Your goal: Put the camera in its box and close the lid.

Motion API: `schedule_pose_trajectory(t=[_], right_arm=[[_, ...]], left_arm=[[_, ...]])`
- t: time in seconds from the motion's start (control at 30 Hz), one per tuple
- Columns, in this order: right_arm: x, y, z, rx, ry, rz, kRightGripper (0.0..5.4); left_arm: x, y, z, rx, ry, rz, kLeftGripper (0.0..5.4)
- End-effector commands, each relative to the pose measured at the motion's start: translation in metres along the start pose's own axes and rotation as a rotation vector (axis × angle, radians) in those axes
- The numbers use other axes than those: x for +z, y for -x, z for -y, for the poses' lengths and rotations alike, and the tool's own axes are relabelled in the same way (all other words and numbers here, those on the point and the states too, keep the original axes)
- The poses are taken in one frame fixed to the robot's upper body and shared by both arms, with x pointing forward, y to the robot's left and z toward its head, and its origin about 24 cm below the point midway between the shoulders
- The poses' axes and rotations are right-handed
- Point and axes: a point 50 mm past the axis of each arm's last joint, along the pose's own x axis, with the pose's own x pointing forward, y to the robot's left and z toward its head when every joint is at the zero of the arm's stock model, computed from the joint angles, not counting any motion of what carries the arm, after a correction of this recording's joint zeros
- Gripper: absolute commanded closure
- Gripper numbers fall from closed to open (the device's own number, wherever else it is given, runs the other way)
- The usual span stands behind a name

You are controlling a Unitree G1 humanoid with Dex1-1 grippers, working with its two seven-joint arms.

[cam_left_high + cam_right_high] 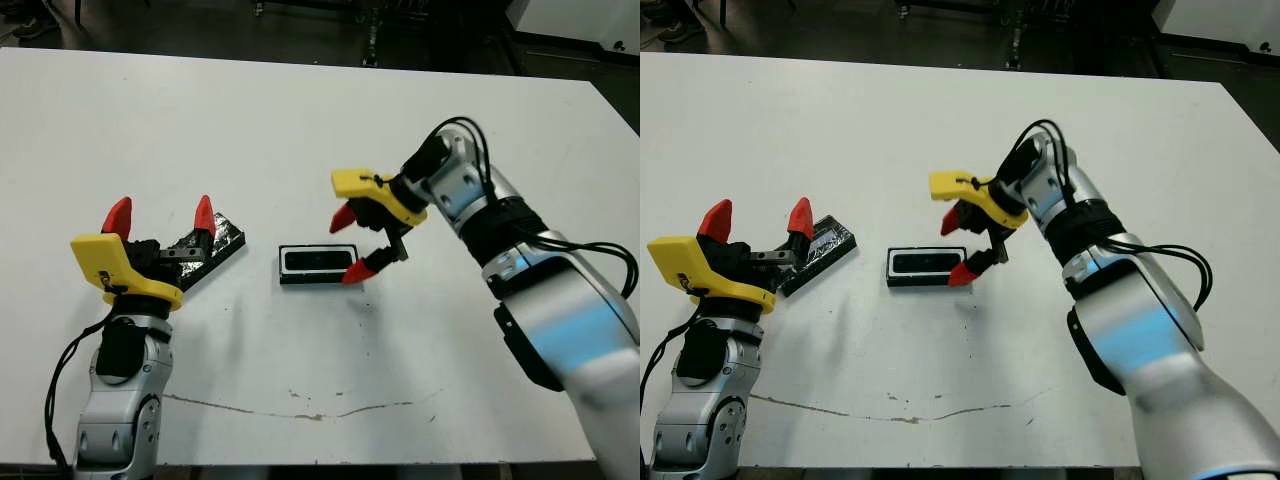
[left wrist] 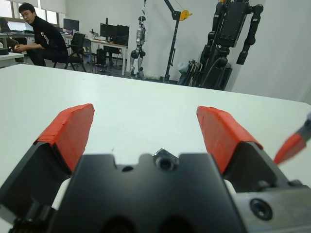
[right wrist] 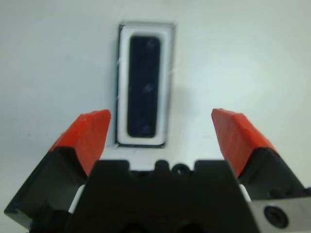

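White table (image 1: 300,120), bare apart from a thin scuff line near my edge. Box (image 1: 316,264) lies flat near the middle, long side across my view; black rim, white lining showing all round inside. Camera (image 3: 144,85) sits in it as a dark strip filling most of the white floor, seen best from my right wrist. Box has no cover on it.

Right gripper (image 1: 352,245) hangs at the box's right end, fingers spread wide, nothing between them. One red tip is above the box's far edge, the other low by its right corner; whether that tip touches the rim I cannot tell.

Lid (image 1: 212,254) lies well apart from the box, to its left, a glossy crinkly black slab turned at an angle on the table. Left gripper (image 1: 160,216) is raised over the lid's near end, fingers pointing forward about level and also spread wide, holding nothing. Part of the lid is hidden behind it.

A person (image 2: 41,36) sits far beyond the table.
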Motion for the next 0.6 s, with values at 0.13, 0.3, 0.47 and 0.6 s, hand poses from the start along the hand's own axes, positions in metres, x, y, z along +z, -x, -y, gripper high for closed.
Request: schedule_pose_trajectory(t=[0.13, 0.3, 0.47, 0.6], right_arm=[[-0.002, 0.044, 0.005, -0.17, -0.034, 0.198, 0.01], [-0.01, 0.063, -0.001, -0.345, -0.132, 0.355, 0.01], [-0.026, 0.065, -0.024, -0.564, -0.219, 0.469, 0.33], [-0.039, 0.057, -0.044, -0.726, -0.266, 0.533, 0.92]], left_arm=[[0.0, 0.003, -0.005, 0.01, -0.02, -0.007, 0.0], [0.004, 0.003, -0.008, 0.003, -0.016, -0.001, 0.0], [0.008, 0.002, -0.012, -0.007, -0.021, 0.009, 0.0], [0.011, 0.002, -0.016, -0.013, -0.046, 0.017, 0.0]])
